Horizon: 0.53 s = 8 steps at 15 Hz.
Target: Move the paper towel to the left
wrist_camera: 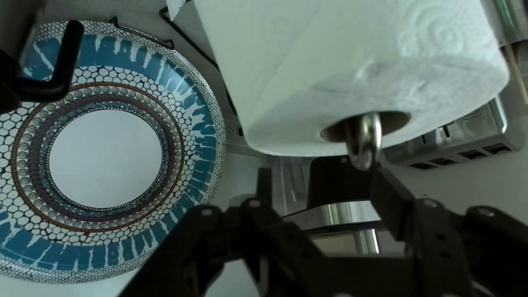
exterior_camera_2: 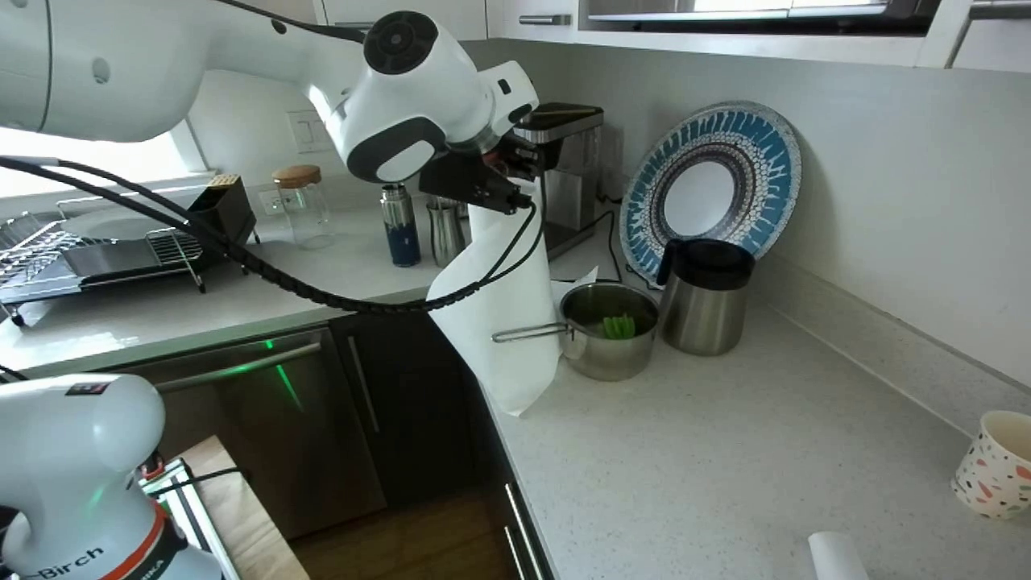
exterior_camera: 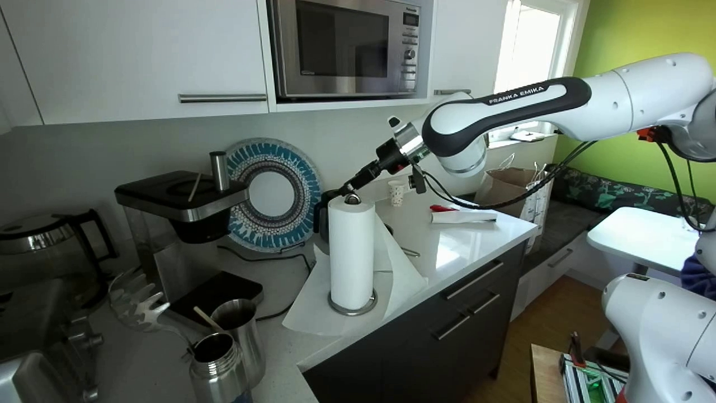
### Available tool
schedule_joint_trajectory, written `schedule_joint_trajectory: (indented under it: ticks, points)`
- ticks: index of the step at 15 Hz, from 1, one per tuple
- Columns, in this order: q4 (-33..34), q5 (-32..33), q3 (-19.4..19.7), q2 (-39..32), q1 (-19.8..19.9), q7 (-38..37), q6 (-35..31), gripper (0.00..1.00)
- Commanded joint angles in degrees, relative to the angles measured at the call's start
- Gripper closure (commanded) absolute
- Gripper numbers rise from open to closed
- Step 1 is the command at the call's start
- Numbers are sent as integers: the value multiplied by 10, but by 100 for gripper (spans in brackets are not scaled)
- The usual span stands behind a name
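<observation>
Fingers point(wrist_camera: 392, 202) well apart, gripping nothing; I have them at the metal loop point(wrist_camera: 365, 142) atop the roll's holder. Contact: I cannot tell. Paper towel point(exterior_camera: 351, 254) upright on the worktop point(exterior_camera_2: 685, 451), near its front edge by the inner corner, loose sheet point(exterior_camera: 401, 274) trailing to that edge. Steel pot point(exterior_camera_2: 610, 354) near; patterned plate point(exterior_camera: 272, 193) tilted along the back edge.

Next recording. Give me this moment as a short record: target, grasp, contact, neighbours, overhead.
target: paper towel, upright on its metal holder, with loose paper trailing
grasp: gripper open, close to the holder's top loop; nothing held
contact: cannot tell whether gripper touches loop
neighbours: patterned plate, standing on edge; saucepan with something green inside; black-topped metal jug
overhead: microwave
</observation>
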<state>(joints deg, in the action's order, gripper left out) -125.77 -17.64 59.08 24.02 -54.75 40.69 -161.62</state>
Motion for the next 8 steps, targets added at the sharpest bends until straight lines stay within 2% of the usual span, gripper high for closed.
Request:
schedule_joint_trajectory:
  ticks: [1,3,6,7,8]
  points:
    - [9,-8,-15,-3,11,-13,-1,3]
    - [17,-5,-32,0,24,-25,2,0]
    - [21,7,-97,13,69,-59,9,0]
    - [23,-10,-68,-1,47,-31,2,0]
    - [25,-12,-88,0,60,-37,3,0]
